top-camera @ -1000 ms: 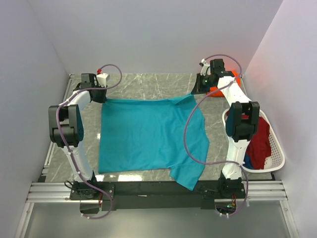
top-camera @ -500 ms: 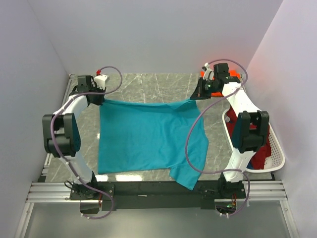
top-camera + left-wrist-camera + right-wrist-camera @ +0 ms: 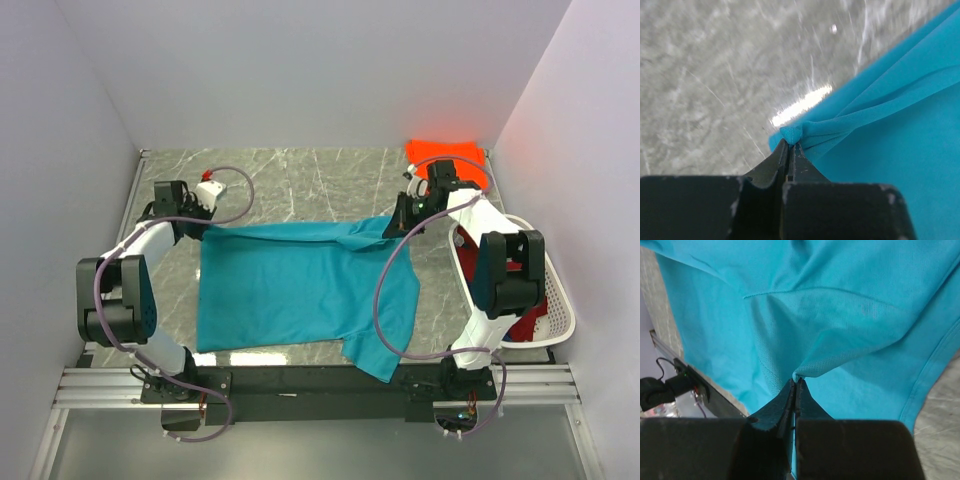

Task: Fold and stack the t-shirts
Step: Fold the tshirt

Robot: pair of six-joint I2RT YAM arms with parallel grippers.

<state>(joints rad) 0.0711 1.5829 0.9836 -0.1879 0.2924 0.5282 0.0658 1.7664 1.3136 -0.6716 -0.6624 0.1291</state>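
Note:
A teal t-shirt (image 3: 300, 285) lies spread across the marble table, its far edge lifted and folding toward the near side. My left gripper (image 3: 203, 230) is shut on the shirt's far left corner (image 3: 790, 134). At the far right, my right gripper (image 3: 398, 222) is shut on a pinch of the same cloth (image 3: 797, 375). A bright orange t-shirt (image 3: 447, 157) lies at the back right corner. Dark red and blue shirts (image 3: 528, 308) sit inside the basket, mostly hidden behind the right arm.
A white plastic laundry basket (image 3: 560, 300) stands at the right edge of the table. Bare marble table (image 3: 300, 180) shows beyond the teal shirt. Grey walls close in on three sides. A metal rail (image 3: 320, 385) runs along the near edge.
Both grippers have pulled the teal shirt's far edge toward the near side, over the shirt body. The orange shirt, earlier behind the right arm, now shows more.

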